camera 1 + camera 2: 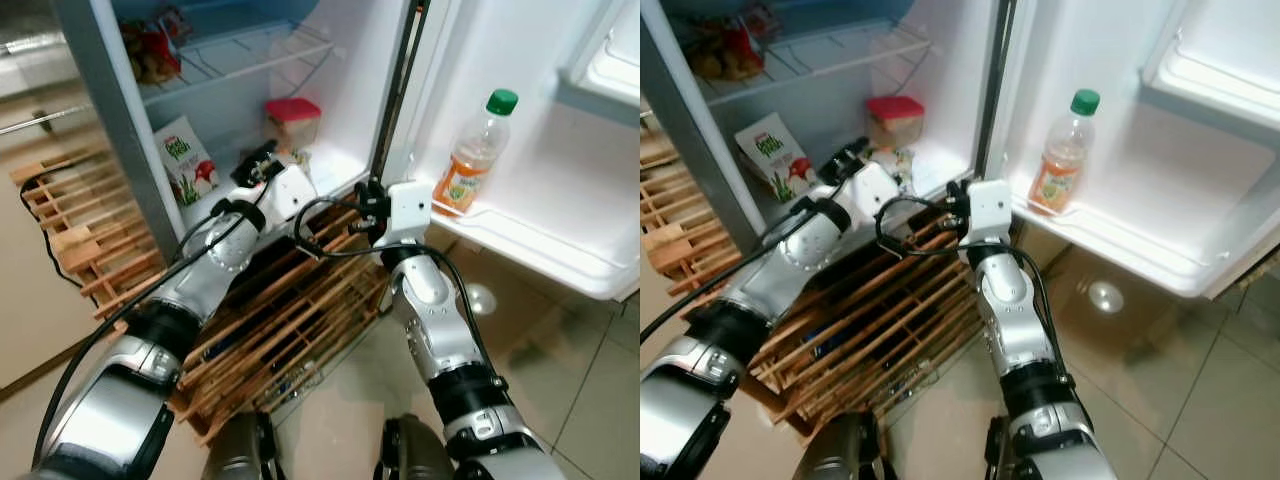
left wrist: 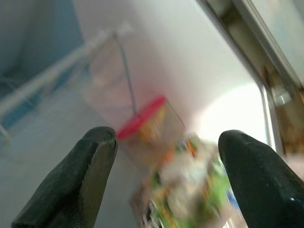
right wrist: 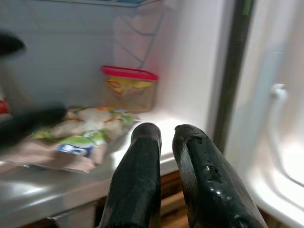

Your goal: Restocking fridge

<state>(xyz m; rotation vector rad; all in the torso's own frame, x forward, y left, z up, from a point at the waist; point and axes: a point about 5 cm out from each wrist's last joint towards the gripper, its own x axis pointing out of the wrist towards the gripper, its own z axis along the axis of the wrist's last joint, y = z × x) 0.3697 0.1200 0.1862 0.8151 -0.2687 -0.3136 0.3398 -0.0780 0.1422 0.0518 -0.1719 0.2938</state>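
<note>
**Both arms reach into the open white fridge**

The landmark is the clear plastic tub with a red lid (image 1: 292,119), standing on the lower floor of the open white fridge (image 1: 345,60) near its right inner wall.

The left tool (image 1: 262,160) is in front of that tub, just inside the fridge opening. Its two black fingers (image 2: 80,178) stand wide apart with nothing between them. Beyond them, between tool and tub, a flat plastic bag printed in green, white and orange (image 3: 80,130) lies on the fridge floor, just in front of the tub.

The right tool (image 3: 166,142) hangs further out from the tub, at the fridge's front edge near the door hinge. Its black fingers are nearly together and hold nothing.

A white carton with green lettering (image 1: 187,160) leans to the tub's left. A clear bottle of orange drink with a green cap (image 1: 474,152) stands upright on the door shelf (image 1: 540,250), well right of the tub.

A slatted wooden rack (image 1: 290,320) sits on the floor below the fridge.
</note>
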